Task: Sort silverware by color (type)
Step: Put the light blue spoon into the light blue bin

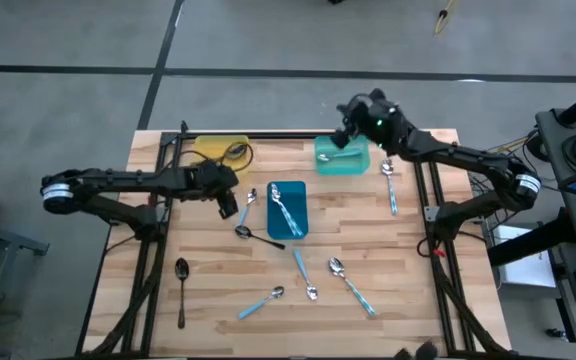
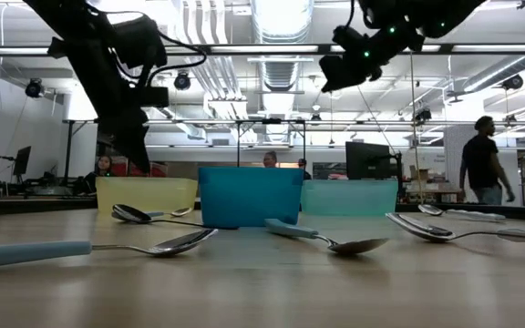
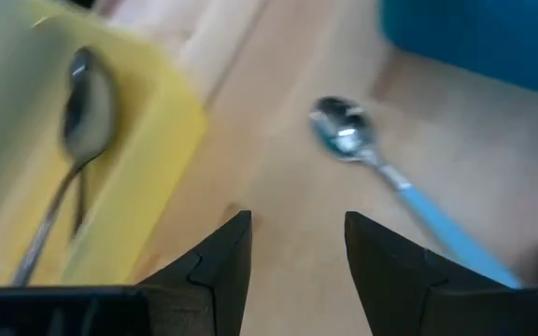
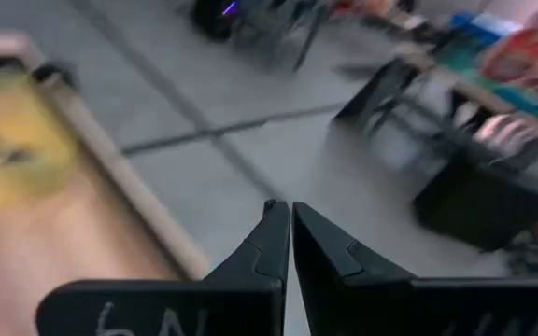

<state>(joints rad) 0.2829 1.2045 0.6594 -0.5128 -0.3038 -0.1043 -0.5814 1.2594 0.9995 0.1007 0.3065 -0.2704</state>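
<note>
On the wooden surface (image 1: 208, 300), near the front edge lie a black spoon (image 1: 181, 290) and several blue-handled spoons (image 1: 353, 285). Farther back, the blue tray (image 1: 287, 210) holds one more blue-handled spoon. The left pincer (image 1: 228, 205) hangs released just beside it, near the yellow tray (image 1: 223, 148). At the far edge, the right pincer (image 1: 346, 112) is clenched on nothing above the teal tray (image 1: 342, 158), which holds a silver spoon (image 1: 340, 156).

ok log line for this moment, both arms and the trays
left gripper: open, empty, above table between yellow tray and blue tray | right gripper: shut, empty, raised by teal tray
</note>
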